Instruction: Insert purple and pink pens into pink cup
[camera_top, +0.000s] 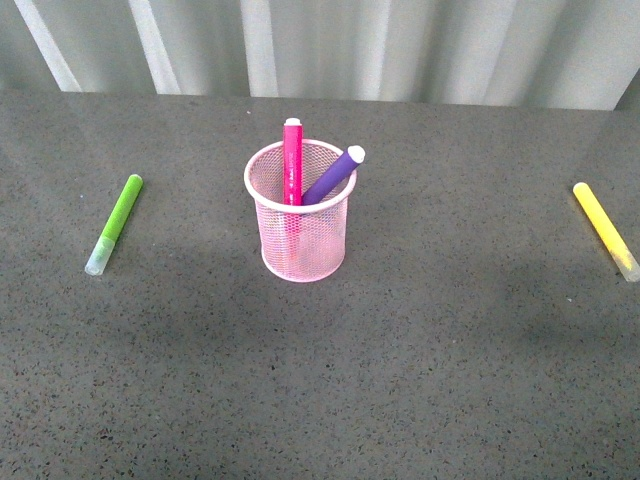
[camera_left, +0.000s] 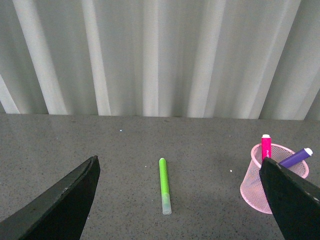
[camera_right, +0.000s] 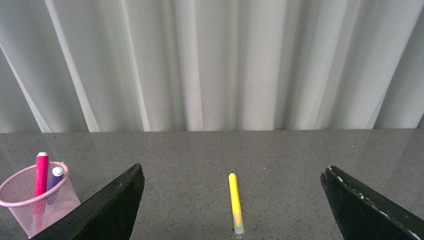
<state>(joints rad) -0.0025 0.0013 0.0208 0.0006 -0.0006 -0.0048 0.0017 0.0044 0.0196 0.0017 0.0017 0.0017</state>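
A: Cup?
B: Pink cup (camera_top: 300, 225) upright mid-surface (camera_top: 320, 380). Pink pen (camera_top: 292, 160) stands in it, purple pen (camera_top: 335, 172) leans on the rim beside it.

A: Hands?
B: Left hand (camera_left: 180, 200) spread wide, empty; cup well off to its right, green marker (camera_left: 164, 185) lying between its fingers ahead. Right hand (camera_right: 235, 205) also wide, empty; cup well off to its left, yellow marker (camera_right: 235, 200) ahead.
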